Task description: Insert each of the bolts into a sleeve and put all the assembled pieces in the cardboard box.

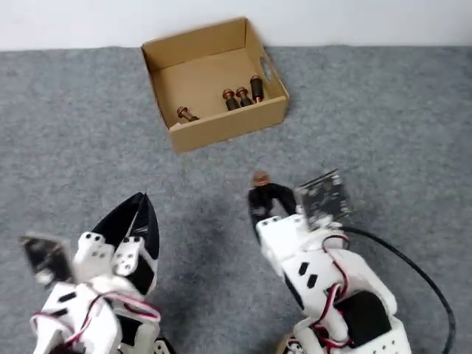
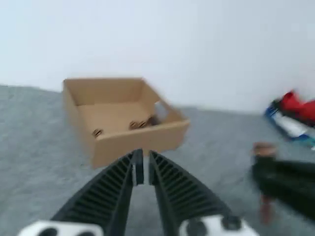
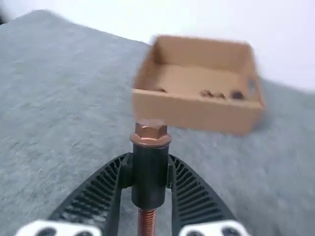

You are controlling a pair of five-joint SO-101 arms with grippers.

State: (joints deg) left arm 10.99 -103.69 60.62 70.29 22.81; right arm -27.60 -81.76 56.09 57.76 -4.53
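Right gripper [image 3: 149, 167]: fingers [image 3: 192, 196] pinching a black sleeve [image 3: 149, 179] from both sides. Sleeve upright between the fingertips. Bolt [image 3: 150, 133] seated in it: copper hex head stands above the fingertips, threaded end shows below the sleeve, between the fingers. Bolt and sleeve read as one assembled piece, held above the grey table [image 1: 413, 133].

Left gripper [image 2: 144, 160]: fingers [image 2: 115, 182] pressed nearly together, only a thin slit at the tips, nothing between them.

Handling (judgement):
- Metal bolt and rigid sleeve: stiff, not fragile, probably dense for their bulk.
- The sleeve wall looks smooth and round, so it could turn or slide in a loose pinch.
- Best hold is across the middle of the sleeve, as now; a hold on the head or the thread would let the sleeve drop off.
- The bolt appears to hang by its head alone. Keep the piece head-up; if tipped past level the bolt may back out.
- Once released it will likely roll.

Containers:
- Cardboard box [image 1: 228, 125] open-topped, ahead of the right fingertips and well apart from them; also ahead of the left fingertips.
- Inside: four pieces, as far as can be told. Three [image 1: 242, 96] lie close together by the side wall with the hand slot; a fourth [image 1: 184, 114] lies apart from them, near the front wall.
- Floor space between the two groups is free, enough for the held piece.
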